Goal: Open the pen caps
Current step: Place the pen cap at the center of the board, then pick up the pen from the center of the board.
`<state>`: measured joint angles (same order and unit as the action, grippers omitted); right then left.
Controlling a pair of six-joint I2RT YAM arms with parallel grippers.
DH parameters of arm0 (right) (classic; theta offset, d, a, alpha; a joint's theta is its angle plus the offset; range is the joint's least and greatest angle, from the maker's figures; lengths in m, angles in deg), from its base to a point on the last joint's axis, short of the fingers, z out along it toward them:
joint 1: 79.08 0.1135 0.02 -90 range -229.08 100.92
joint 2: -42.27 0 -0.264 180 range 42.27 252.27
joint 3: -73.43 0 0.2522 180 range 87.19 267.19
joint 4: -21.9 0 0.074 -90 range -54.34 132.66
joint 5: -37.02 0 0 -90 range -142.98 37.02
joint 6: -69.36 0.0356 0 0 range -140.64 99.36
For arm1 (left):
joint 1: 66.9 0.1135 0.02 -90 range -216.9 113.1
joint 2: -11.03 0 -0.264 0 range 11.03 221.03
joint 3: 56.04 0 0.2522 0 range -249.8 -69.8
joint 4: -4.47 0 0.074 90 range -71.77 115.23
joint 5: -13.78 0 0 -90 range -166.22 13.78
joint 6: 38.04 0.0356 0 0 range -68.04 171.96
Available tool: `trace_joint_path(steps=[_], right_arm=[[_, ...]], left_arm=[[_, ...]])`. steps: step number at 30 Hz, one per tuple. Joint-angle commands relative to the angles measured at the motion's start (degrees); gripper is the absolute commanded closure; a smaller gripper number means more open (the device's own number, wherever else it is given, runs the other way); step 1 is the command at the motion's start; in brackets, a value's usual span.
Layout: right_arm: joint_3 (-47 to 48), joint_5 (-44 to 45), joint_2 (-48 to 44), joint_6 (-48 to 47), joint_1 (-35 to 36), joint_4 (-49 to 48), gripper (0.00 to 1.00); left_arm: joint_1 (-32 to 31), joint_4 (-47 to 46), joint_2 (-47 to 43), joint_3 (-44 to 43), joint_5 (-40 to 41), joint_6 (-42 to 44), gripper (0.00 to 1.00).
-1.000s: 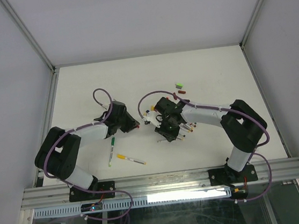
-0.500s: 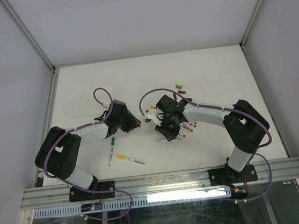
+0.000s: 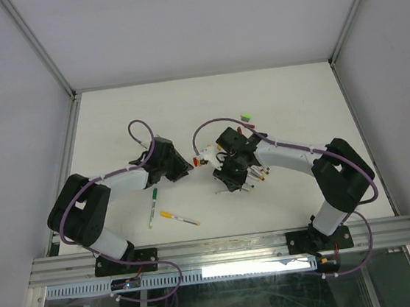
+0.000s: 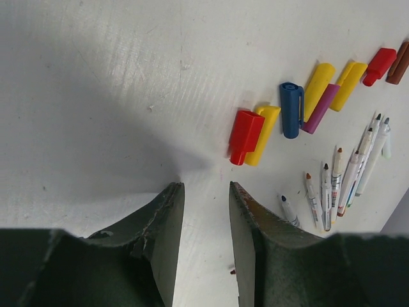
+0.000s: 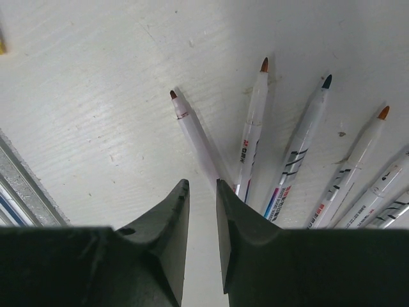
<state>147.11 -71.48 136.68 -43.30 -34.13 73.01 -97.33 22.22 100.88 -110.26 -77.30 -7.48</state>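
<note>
1. While loose stubby plastic caps (image 4: 300, 105) lie at two o'clock from the empty, spread left hand (image 4: 206, 192), uncapped white pens (image 5: 252, 134) lie on the table (image 4: 96, 77).
2. Right hand (image 5: 202, 185): narrowly parted, empty.
3. Remaining: capped green pen (image 3: 153, 202), yellow pen (image 3: 177, 217).

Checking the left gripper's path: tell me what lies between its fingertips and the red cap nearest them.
Left wrist view: only bare white table separates the open left gripper from the red cap. A yellow cap lies against the red one's far side.
</note>
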Motion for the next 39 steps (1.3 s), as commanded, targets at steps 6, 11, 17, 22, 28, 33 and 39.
trace_joint_path(steps=[6,11,17,22,28,33,39], right_arm=[[2.0,-3.5,-4.6,-0.7,-1.2,-0.2,0.74],[2.0,-5.4,-6.0,-1.4,-1.7,0.1,0.74],[1.9,-7.1,-7.3,-1.9,-1.7,0.2,0.74],[1.9,-7.9,-8.1,-2.1,-3.2,0.4,0.74],[1.9,-8.2,-8.4,-2.2,-3.6,0.4,0.74],[2.0,-8.3,-8.7,-2.3,-3.9,0.4,0.74],[1.9,-8.5,-9.0,-2.4,-4.0,0.4,0.74]], left_arm=[[-0.5,3.9,-9.2,0.2,2.5,5.7,0.64],[-0.5,3.5,-18.6,2.0,4.1,11.6,0.62],[-0.4,-0.4,-33.1,8.3,4.7,15.3,0.41],[-0.3,-5.0,-43.1,15.3,2.3,14.9,0.02],[-0.3,-6.9,-49.2,20.1,-0.4,10.1,0.01],[-0.3,1.4,-50.8,17.7,-0.6,6.4,0.01],[-7.6,19.4,-52.3,11.6,13.8,1.0,0.01]])
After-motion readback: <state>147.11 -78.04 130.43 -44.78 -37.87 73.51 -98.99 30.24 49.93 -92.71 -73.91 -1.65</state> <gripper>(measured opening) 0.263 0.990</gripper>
